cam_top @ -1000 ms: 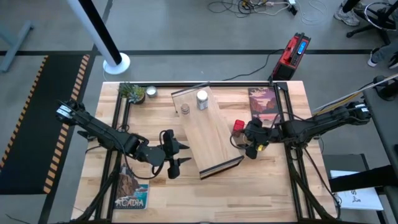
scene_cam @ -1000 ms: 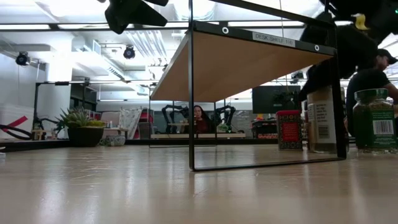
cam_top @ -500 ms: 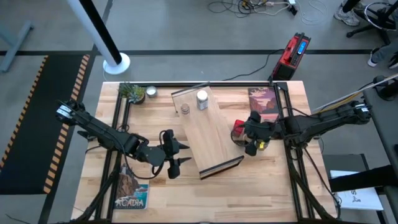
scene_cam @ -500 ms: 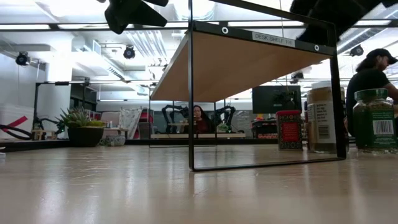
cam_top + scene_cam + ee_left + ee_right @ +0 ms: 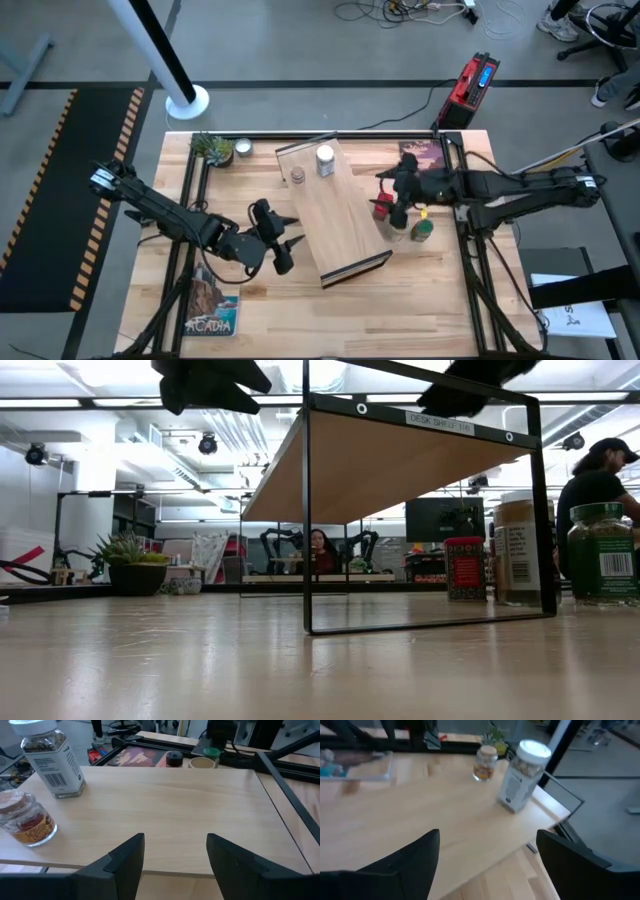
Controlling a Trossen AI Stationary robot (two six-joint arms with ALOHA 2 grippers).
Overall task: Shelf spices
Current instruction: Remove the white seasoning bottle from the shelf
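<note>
The shelf (image 5: 335, 215), a light-wood board on a thin black frame (image 5: 420, 455), stands mid-table. On its far end a white-capped jar (image 5: 325, 160) and a small brown jar (image 5: 297, 176) stand on their bases. On the table beside its right edge stand a red tin (image 5: 463, 568), a tan-lidded jar (image 5: 515, 550) and a green-lidded jar (image 5: 424, 231). My right gripper (image 5: 390, 196) hangs open above the shelf's right edge, near the red tin, with nothing in it (image 5: 488, 835). My left gripper (image 5: 281, 246) is open at the shelf's left edge, with nothing in it (image 5: 175, 839).
A potted plant (image 5: 211, 147) and a silver dish (image 5: 243, 149) sit at the far left. One picture book (image 5: 212, 305) lies near left, another (image 5: 425, 162) far right. Black frame rails (image 5: 190, 230) run along both sides. A person (image 5: 598, 475) is in the room behind.
My right gripper has risen away from the tan-lidded jar and moved toward the far edge and a little left, ending above the shelf's right edge. The jar stays standing on the table. My left gripper has shifted slightly toward the far edge.
</note>
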